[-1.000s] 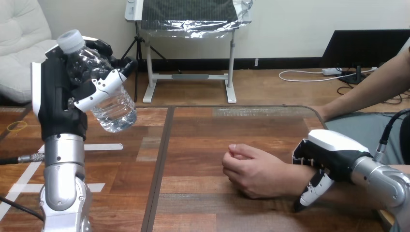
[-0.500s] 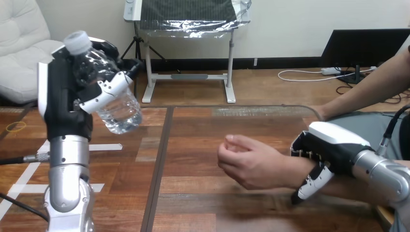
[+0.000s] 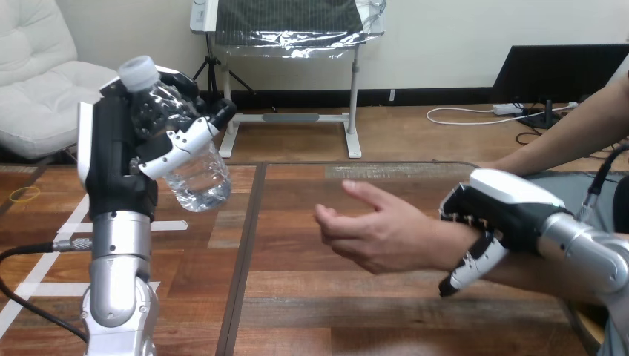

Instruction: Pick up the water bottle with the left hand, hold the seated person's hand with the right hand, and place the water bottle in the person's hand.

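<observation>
Two robot hands are in view over a wooden table of brown planks. A dark seam runs from its far edge toward the bottom of the frame. White tape strips lie on the planks at the left, with a small yellow loop near the left edge.

Left hand: raised in the upper left of the frame on its upright silver forearm. Its fingers are curled round a clear water bottle. The bottle is held off the table and tilted, cap toward the upper left and base toward the lower right. The fingers cover much of its middle. It is well apart from the person's hand.

Right hand: at the right of the frame, set over the person's wrist. Its fingers curl over the top of the wrist and one black-and-white finger comes down on the near side. The fingertips on the far side are hidden behind the wrist.

The person's hand is at centre right, raised clear of the table. Its fingers are loosely parted and one is stretched toward the left. It holds nothing. The person's forearm is partly covered by the robot's right arm and is cut off at the right edge.
</observation>
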Motion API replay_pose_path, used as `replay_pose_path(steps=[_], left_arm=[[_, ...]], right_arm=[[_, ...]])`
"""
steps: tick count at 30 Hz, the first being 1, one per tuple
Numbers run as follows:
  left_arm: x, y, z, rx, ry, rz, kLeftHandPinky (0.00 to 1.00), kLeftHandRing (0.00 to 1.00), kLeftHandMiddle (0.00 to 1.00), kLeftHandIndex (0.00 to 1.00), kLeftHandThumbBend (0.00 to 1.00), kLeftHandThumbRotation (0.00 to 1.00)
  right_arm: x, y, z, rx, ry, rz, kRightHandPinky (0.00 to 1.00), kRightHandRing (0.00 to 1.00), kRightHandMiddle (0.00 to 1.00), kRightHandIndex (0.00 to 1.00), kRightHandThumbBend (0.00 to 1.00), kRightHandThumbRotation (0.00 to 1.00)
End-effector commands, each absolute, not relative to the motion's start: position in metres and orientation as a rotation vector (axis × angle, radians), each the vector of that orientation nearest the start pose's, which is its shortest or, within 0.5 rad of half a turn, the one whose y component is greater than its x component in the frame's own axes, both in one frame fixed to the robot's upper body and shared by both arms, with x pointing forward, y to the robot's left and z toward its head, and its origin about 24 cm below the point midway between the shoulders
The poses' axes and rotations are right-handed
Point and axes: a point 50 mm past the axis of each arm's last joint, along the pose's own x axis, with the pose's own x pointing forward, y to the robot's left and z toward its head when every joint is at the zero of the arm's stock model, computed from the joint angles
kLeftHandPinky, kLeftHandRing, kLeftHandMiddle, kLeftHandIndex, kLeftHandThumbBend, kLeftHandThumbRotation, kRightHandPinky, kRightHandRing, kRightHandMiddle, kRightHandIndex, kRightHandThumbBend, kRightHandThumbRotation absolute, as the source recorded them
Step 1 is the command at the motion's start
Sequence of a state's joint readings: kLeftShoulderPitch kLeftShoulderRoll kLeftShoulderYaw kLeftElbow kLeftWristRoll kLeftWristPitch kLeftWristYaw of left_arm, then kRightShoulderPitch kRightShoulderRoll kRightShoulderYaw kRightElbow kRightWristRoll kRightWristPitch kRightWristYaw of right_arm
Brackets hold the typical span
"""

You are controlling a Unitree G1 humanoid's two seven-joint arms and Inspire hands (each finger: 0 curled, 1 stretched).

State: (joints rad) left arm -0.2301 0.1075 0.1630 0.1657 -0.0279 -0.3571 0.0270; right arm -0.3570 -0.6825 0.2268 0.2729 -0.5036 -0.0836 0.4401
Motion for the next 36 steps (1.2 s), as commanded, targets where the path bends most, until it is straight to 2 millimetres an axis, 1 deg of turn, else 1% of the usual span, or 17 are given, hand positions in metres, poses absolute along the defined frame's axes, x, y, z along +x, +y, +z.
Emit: replay_pose_path(steps=[1, 19, 30, 36], left_arm=[[0.295, 0.187, 0.121, 0.069, -0.512, 0.109, 0.24, 0.30, 0.37, 0.39, 0.69, 0.00], [0.298, 0.185, 0.120, 0.054, -0.509, 0.096, 0.24, 0.31, 0.37, 0.39, 0.68, 0.00], [0.301, 0.182, 0.117, 0.011, -0.479, 0.088, 0.24, 0.31, 0.37, 0.39, 0.67, 0.00], [0.303, 0.178, 0.117, 0.046, -0.486, 0.076, 0.25, 0.32, 0.38, 0.39, 0.66, 0.00]], right_arm=[[0.322, -0.230, 0.121, -1.242, 0.061, 0.437, 0.20, 0.25, 0.32, 0.34, 0.90, 0.00], [0.328, -0.227, 0.134, -1.245, 0.029, 0.431, 0.19, 0.25, 0.32, 0.34, 0.91, 0.00], [0.331, -0.225, 0.136, -1.249, 0.031, 0.430, 0.20, 0.26, 0.33, 0.34, 0.92, 0.00], [0.332, -0.224, 0.135, -1.248, 0.034, 0.436, 0.22, 0.27, 0.34, 0.34, 0.93, 0.00]])
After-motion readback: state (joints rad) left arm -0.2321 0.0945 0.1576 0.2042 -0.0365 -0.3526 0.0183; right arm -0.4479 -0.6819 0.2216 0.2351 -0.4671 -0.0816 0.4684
